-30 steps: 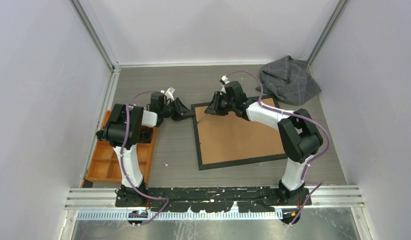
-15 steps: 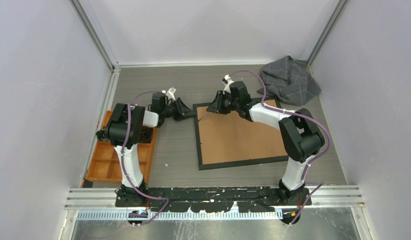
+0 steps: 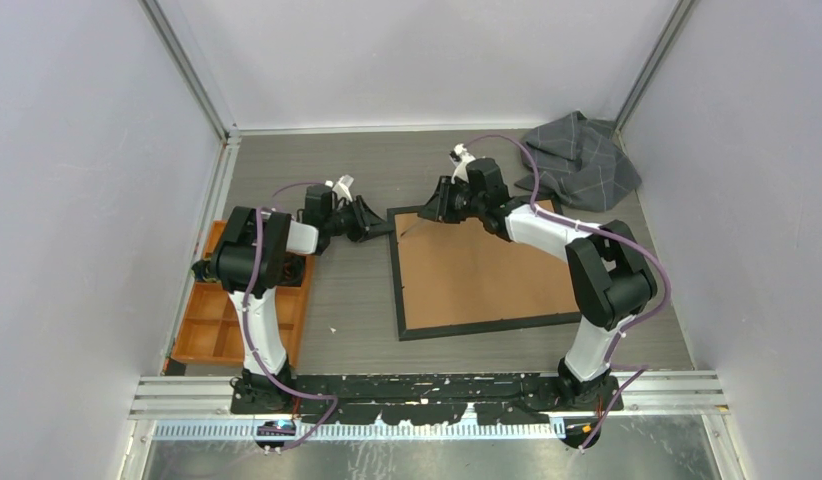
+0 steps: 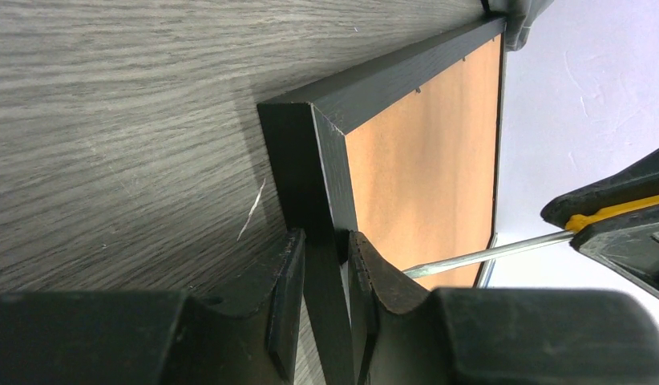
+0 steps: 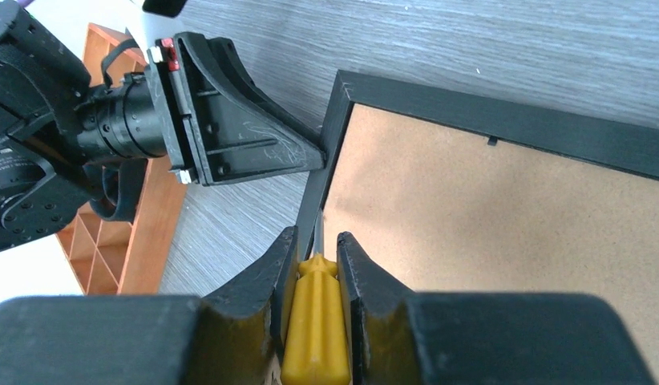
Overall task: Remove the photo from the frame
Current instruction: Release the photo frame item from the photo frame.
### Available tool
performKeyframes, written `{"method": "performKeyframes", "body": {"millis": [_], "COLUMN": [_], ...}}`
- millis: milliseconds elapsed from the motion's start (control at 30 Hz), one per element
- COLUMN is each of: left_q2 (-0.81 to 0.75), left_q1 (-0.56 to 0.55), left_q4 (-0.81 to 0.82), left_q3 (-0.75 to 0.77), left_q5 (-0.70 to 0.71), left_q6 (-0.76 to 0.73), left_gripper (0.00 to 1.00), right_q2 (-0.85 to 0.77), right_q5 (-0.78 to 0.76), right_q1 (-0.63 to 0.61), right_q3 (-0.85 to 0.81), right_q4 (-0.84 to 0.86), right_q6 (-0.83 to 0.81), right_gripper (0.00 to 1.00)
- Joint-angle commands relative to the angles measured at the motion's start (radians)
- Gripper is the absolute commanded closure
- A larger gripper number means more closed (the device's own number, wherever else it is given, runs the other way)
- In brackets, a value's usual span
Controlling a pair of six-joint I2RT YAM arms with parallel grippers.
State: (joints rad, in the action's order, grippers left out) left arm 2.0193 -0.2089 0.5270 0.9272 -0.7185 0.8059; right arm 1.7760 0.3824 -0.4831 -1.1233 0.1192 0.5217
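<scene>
The frame (image 3: 474,326) lies face down on the table, black border around a brown backing board (image 3: 482,270). My left gripper (image 3: 387,229) is shut on the frame's left border near the far left corner (image 4: 306,160). My right gripper (image 3: 432,214) is shut on a yellow-handled screwdriver (image 5: 314,321). Its metal shaft (image 4: 487,253) points at the board's left edge near that corner. The photo is hidden under the backing board.
An orange compartment tray (image 3: 217,325) sits at the left beside the left arm. A crumpled grey cloth (image 3: 579,158) lies at the far right corner. Walls close in the table on three sides.
My right gripper with the screwdriver has moved a little farther back and to the right along the frame's far edge. The left gripper holds the same place.
</scene>
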Motion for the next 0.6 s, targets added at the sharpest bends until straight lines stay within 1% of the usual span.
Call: {"method": "performKeyframes", "body": {"millis": [0,300,567], "left_q2": [0.021,0.025,0.031], "left_q1": [-0.026,-0.026,-0.026], "left_q4": [-0.036,-0.035,-0.025], "left_q3": [-0.021,-0.022,-0.027], "left_q5": [-0.011,-0.020,-0.027], "left_q6": [-0.014,-0.008,0.005], "left_gripper": [0.74,0.74,0.75], "right_q2": [-0.033,0.022,0.049], "right_q5": [0.001,-0.015,-0.028], "right_q1": [-0.006,-0.045,-0.057], "right_q3": [0.022,0.028,0.017], "right_q4": [0.015,0.072,0.071], "right_q6": [-0.024,-0.015,-0.008], "right_gripper": [0.99,0.99,0.99]}}
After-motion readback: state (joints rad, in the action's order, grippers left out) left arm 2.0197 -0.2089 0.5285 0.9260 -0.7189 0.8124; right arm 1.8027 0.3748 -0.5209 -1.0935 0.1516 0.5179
